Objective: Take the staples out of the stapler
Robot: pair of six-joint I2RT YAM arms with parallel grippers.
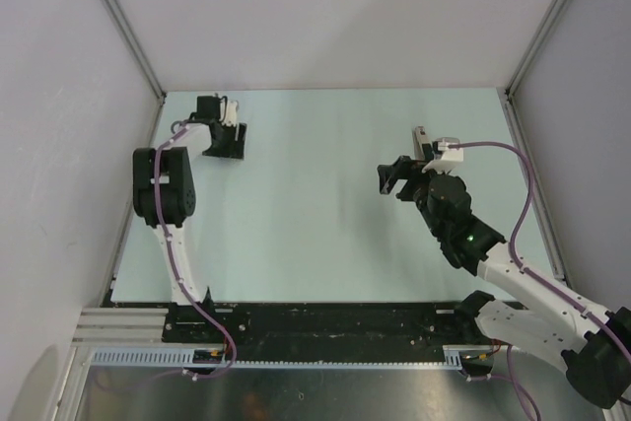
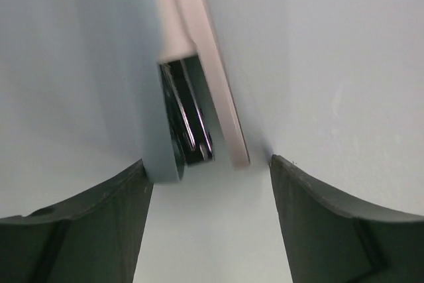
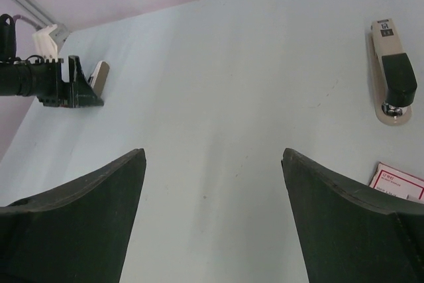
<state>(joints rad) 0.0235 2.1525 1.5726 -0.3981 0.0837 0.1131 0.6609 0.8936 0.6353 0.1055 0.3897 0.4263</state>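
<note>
The stapler (image 3: 391, 64) lies flat on the bench (image 1: 315, 224), on the right half just beyond the right wrist. It is slim and pale beige with a matte plastic look. A dark block covers its near half, a small bright metal spot sits at its rounded near end, and a dark label marks the far end. From above (image 1: 420, 136) only a beige sliver of it shows beside the wrist's white connector. Nothing touches it. Near it, at the edge of the right wrist view, sits the corner of a white card with a red border (image 3: 397, 182).

The bench is a smooth, pale mint sheet.

The right arm bends forward from its base. The right gripper (image 3: 213, 157) is spread wide with nothing between its dark fingers (image 3: 73, 230), and it sits to the left of the stapler (image 1: 394, 179).

The left arm reaches to the far-left corner. The left gripper (image 2: 207, 164) is also spread wide (image 1: 227, 143). The near end of a two-tone piece (image 2: 199, 91) reaches between its fingertips. This piece has a flat pinkish strip beside a pale grey body, with a dark, glossy metal channel between them. Whether it touches either finger cannot be told.
</note>
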